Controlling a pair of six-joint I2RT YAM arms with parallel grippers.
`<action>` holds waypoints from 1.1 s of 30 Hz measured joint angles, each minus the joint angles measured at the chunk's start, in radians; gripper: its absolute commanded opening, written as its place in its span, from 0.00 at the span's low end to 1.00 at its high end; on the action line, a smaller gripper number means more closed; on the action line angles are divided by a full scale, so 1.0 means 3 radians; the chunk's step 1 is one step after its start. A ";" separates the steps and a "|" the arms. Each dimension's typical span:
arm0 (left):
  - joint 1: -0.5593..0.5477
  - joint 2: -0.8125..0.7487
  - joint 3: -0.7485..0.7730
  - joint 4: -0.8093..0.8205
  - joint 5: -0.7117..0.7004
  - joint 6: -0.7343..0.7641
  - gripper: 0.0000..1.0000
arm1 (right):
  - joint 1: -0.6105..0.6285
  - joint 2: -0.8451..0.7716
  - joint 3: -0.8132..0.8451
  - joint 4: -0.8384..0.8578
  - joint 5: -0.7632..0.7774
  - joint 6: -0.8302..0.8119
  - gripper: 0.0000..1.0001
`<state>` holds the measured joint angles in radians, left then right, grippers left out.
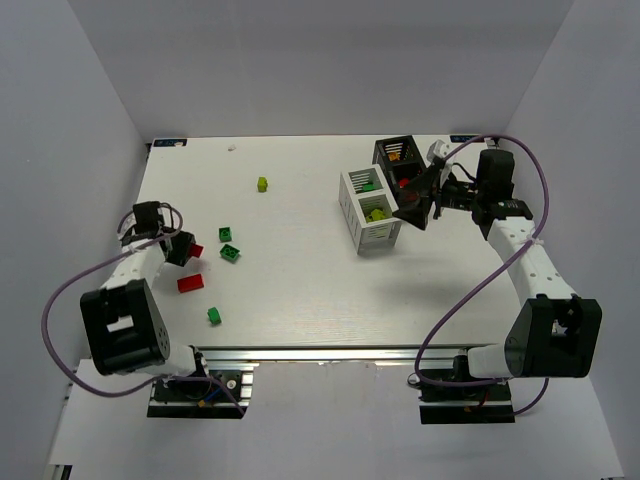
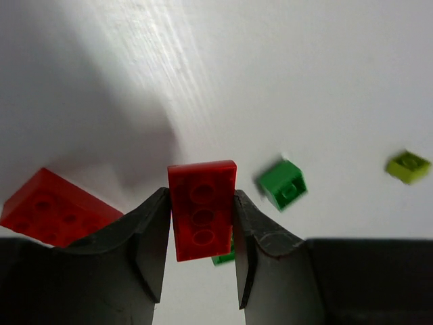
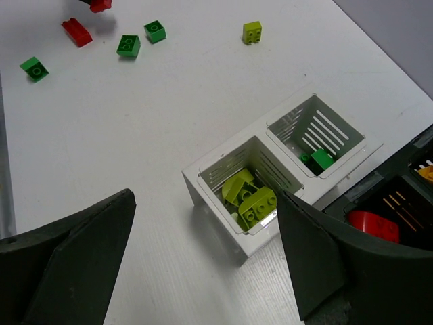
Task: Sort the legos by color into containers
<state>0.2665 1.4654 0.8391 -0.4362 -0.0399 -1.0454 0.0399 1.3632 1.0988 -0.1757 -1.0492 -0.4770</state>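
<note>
My left gripper (image 1: pixel 183 248) (image 2: pixel 201 198) is shut on a red lego (image 1: pixel 196 250) (image 2: pixel 201 211) and holds it just above the table at the left. A second red lego (image 1: pixel 190 283) (image 2: pixel 54 206) lies beside it. Green legos (image 1: pixel 226 234) (image 1: pixel 231 253) (image 1: pixel 214 315) and a lime lego (image 1: pixel 262 184) lie loose on the table. My right gripper (image 1: pixel 415 207) (image 3: pixel 205 196) is open and empty, hovering over the white bin (image 1: pixel 375 238) (image 3: pixel 216 220). That bin holds lime legos (image 3: pixel 250 200) in one compartment and a green lego (image 3: pixel 321 159) in the other. The black bin (image 1: pixel 385 150) (image 3: pixel 406 203) holds a red piece (image 3: pixel 372 223) and an orange one (image 3: pixel 425 172).
The two bins stand side by side at the back right. The loose legos are gathered in the left half of the table, also seen in the right wrist view around a green one (image 3: pixel 128 45). Grey walls close in the table on three sides.
</note>
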 measured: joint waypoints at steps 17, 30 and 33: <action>-0.0905 -0.1400 -0.1253 0.1771 0.1710 0.0237 0.00 | 0.1350 -0.0020 -0.0072 0.0061 0.0103 0.1003 0.71; -0.1963 -0.1939 -0.1738 0.3436 0.2012 0.0506 0.00 | 0.1586 0.0146 0.0189 0.0370 0.1151 0.2361 0.82; -0.2177 -0.2060 -0.1732 0.3372 0.1946 0.0868 0.00 | 0.1667 0.0145 0.0203 0.0370 0.1297 0.2497 0.80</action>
<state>-0.3866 0.8474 0.3195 0.5755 0.5438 -0.7849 0.5400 1.4067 1.1599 -0.0647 -0.6601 0.2722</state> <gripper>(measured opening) 0.473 0.814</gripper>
